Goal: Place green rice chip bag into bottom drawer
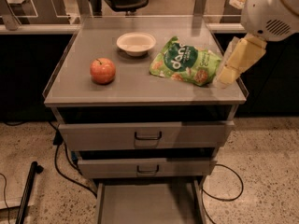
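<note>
The green rice chip bag (184,62) lies flat on the right half of the grey cabinet top (140,87), with its dark green round logo facing up. My gripper (225,74) hangs from the white arm at the upper right. It is well above the cabinet top's right edge, just right of the bag and close to its right end. The gripper holds nothing. The bottom drawer (148,204) is pulled out at the foot of the cabinet, and its flat grey floor is bare.
A red apple (103,71) sits on the left of the cabinet top and a white bowl (136,43) at the back middle. Two handled drawers (147,135) are slightly open above the bottom one. Black cables (63,164) and a black pole (28,190) lie on the floor at left.
</note>
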Tool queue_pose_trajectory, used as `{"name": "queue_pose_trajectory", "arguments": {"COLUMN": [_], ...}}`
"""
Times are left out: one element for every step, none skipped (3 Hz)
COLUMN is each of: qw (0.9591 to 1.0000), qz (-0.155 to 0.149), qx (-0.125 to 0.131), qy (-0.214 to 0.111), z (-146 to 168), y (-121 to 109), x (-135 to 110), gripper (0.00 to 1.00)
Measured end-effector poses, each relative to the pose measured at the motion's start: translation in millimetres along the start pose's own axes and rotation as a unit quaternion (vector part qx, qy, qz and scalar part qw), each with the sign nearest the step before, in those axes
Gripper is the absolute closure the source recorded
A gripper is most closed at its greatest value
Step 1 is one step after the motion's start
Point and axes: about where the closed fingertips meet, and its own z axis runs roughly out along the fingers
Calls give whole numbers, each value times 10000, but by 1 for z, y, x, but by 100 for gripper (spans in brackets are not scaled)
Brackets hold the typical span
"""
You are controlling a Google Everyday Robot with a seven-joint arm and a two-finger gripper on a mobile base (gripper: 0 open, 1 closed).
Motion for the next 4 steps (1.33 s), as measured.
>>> {"name": "queue_pose_trajectory", "arguments": {"qw": [10000, 9995, 9985, 9975], "qz": [-53, -103, -54, 123], "qx": [-77, -289, -504, -632], "qy": [-8, 46, 198, 301], "z": [22, 69, 115, 152], "y": [-7, -20, -31, -44], "x": [-2, -1, 6, 16], "gripper": [0, 0, 0, 0]}}
